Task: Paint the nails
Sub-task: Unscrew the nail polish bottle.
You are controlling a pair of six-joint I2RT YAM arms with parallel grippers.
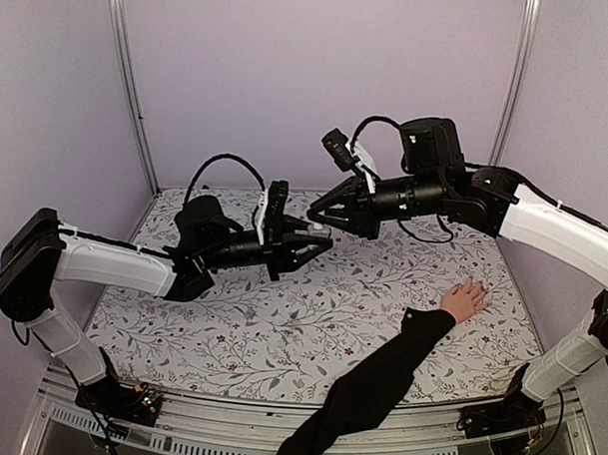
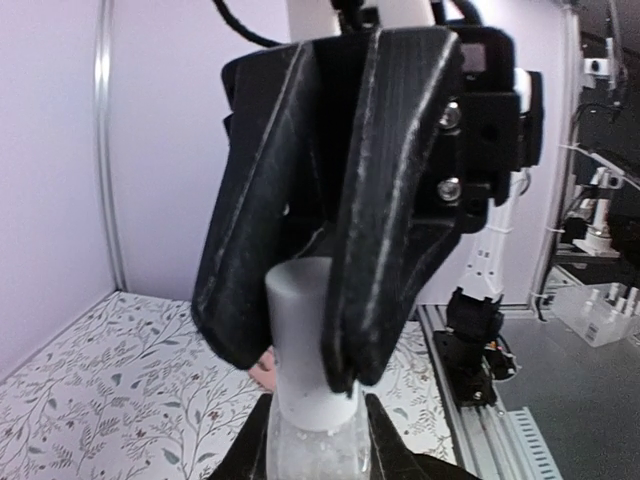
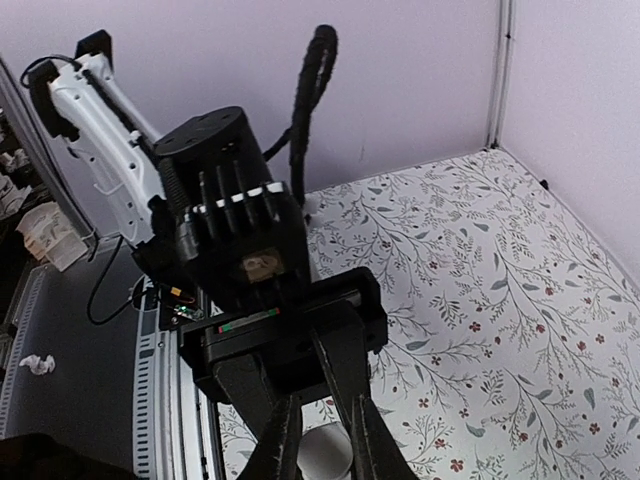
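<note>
The bottle is clamped in the left pincer and the right pincer is closed on its cap, so painting seems unstarted on the nails at the desk's four o'clock.

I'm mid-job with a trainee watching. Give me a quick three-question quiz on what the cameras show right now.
1. True or false: the person's bare hand, in a long black sleeve, rests on the floral tablecloth, apart from both robot hands.
2. What does the robot's left hand hold? A) a small translucent bottle; B) a paintbrush; C) nothing.
3. Fill in: the robot's right hand is shut on the bottle's pale round ____.
Key: 1 true; 2 A; 3 cap.
</note>
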